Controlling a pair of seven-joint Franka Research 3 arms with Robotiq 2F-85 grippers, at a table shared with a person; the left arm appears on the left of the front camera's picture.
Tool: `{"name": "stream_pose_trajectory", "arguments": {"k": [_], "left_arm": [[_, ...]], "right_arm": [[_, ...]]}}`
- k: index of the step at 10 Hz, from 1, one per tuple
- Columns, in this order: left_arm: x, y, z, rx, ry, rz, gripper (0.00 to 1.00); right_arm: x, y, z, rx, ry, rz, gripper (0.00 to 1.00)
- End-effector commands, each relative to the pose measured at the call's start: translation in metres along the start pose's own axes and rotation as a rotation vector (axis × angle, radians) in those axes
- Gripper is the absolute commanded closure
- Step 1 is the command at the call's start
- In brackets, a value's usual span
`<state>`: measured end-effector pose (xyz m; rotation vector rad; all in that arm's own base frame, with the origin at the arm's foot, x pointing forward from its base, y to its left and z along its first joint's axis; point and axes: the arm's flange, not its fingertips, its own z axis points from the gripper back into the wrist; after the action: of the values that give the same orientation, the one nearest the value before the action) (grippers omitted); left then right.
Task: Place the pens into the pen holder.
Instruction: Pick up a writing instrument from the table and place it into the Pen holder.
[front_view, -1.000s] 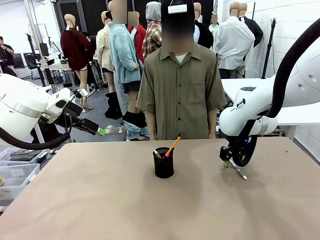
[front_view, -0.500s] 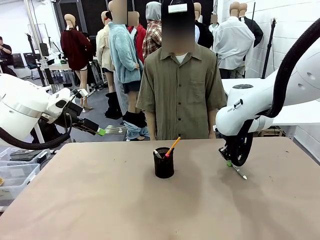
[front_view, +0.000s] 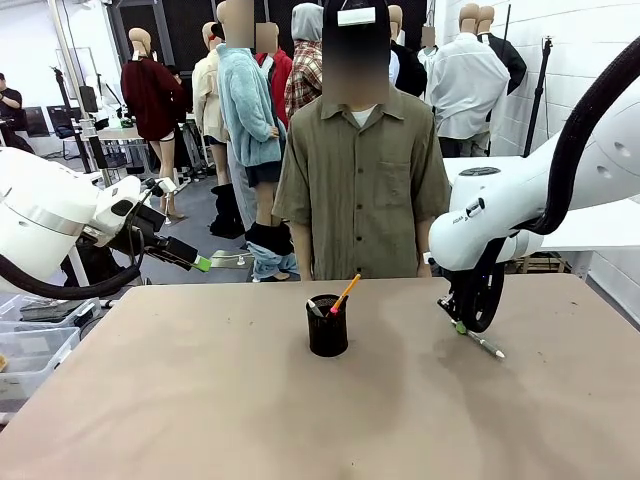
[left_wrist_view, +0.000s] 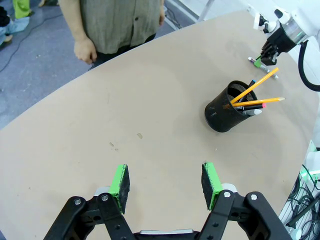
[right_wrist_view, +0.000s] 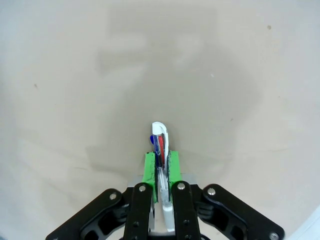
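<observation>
Right gripper now clamped on silvery pen, pen swung flatter

Black mesh pen holder upright, pencils inside; silvery pen tilted.

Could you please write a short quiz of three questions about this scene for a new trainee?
1. True or false: the right gripper is shut on a silvery-grey pen.
2. Where are the yellow-orange pencils? A) flat on the table B) inside the pen holder C) in the person's hand
3. Fill in: the left gripper is ____ and holds nothing.

Key: 1 true; 2 B; 3 open.
</observation>
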<state>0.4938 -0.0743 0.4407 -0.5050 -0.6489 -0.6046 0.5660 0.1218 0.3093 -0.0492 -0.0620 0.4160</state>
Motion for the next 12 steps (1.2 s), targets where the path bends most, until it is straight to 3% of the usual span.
{"name": "stream_pose_trajectory", "arguments": {"k": [1, 5, 9, 12], "left_arm": [[0.002, 0.002, 0.0, -0.009, 0.0, -0.012, 0.24], [0.002, 0.002, 0.0, -0.009, 0.0, -0.012, 0.24], [0.002, 0.002, 0.0, -0.009, 0.0, -0.012, 0.24], [0.002, 0.002, 0.0, -0.009, 0.0, -0.012, 0.24]], "right_arm": [[-0.02, 0.011, 0.027, 0.057, -0.056, 0.094, 1.0], [-0.053, 0.039, 0.089, 0.155, -0.299, 0.322, 1.0], [-0.068, 0.057, 0.141, 0.397, -0.696, 0.608, 1.0], [-0.064, 0.062, 0.155, 0.57, -0.819, 0.726, 1.0]]}}
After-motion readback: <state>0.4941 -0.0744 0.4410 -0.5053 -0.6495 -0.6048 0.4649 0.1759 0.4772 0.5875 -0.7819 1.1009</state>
